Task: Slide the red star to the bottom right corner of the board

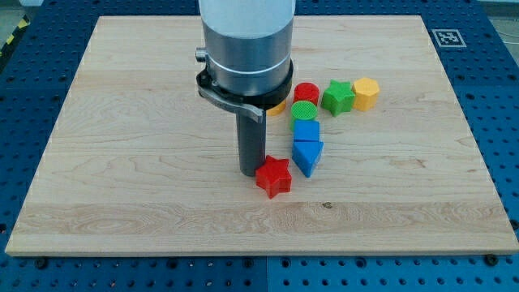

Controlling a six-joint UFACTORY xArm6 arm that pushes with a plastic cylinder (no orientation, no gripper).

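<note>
Nearest you, the wooden worktop [97,211] lies bare along its bottom edge. You have no claw, only a rod; my tip [250,172] touches the red star [273,177] on its left. Just right sits a blue triangle block [307,155]. Likely light, rigid and slippery, the star may spin, so push through its centre.

On the wooden desk [122,162], my tip [250,172] touches the view's left side of the red plastic star [274,177]. Just to the star's upper right lies the blue triangular block [307,156], with the blue cube-like block [306,130], green cylinder [304,111] and red cylinder [306,92] stacked toward the view's top. To their right sit the green star [337,96], then the yellow hexagonal block [366,92].
</note>
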